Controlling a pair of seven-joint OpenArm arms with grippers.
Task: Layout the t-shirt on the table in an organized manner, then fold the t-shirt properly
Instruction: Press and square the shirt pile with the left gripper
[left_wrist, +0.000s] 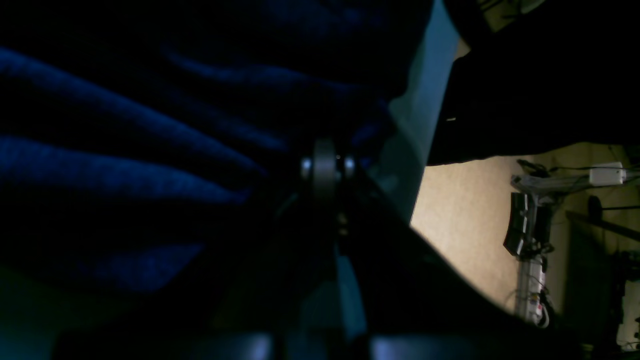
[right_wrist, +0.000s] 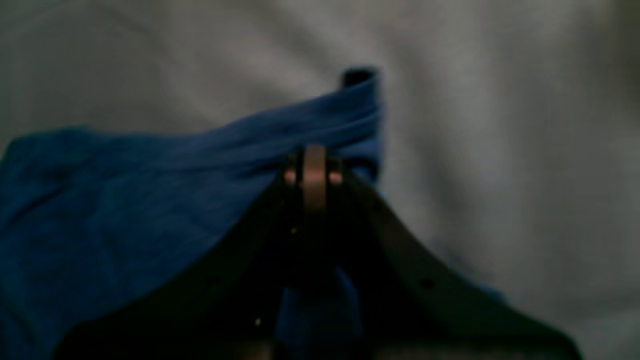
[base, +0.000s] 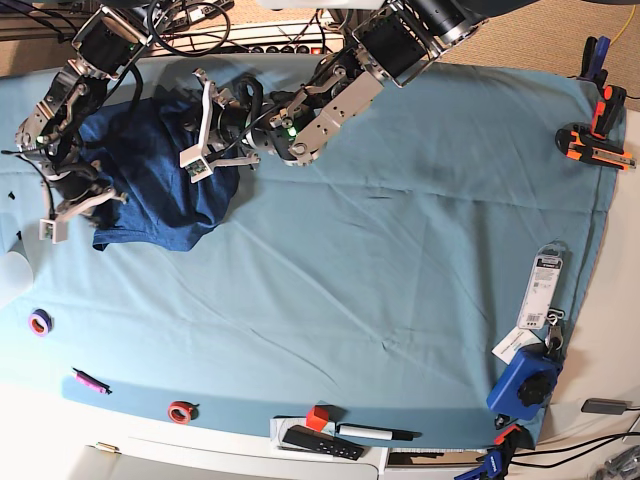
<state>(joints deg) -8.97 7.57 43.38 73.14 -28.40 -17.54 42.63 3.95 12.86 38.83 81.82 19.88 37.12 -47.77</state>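
Note:
The dark blue t-shirt (base: 150, 170) lies bunched up at the far left of the table (base: 350, 280). My left gripper (base: 195, 160) reaches in from the back and sits at the shirt's right edge. In the left wrist view the left gripper (left_wrist: 327, 167) is shut on dark folds of the t-shirt (left_wrist: 125, 165). My right gripper (base: 80, 210) is at the shirt's left edge. Up close, the right gripper (right_wrist: 314, 172) is shut on a raised fold of the t-shirt (right_wrist: 150, 200), lifted off the table (right_wrist: 500, 150).
Orange-and-black tools (base: 595, 145) lie at the right edge, with a packaged item (base: 543, 290) and a blue device (base: 525, 385) nearer the front. Along the front are tape rolls (base: 40, 322), a pink marker (base: 88, 380), a red cube (base: 317, 417), a black remote (base: 318, 442) and a pen (base: 375, 433).

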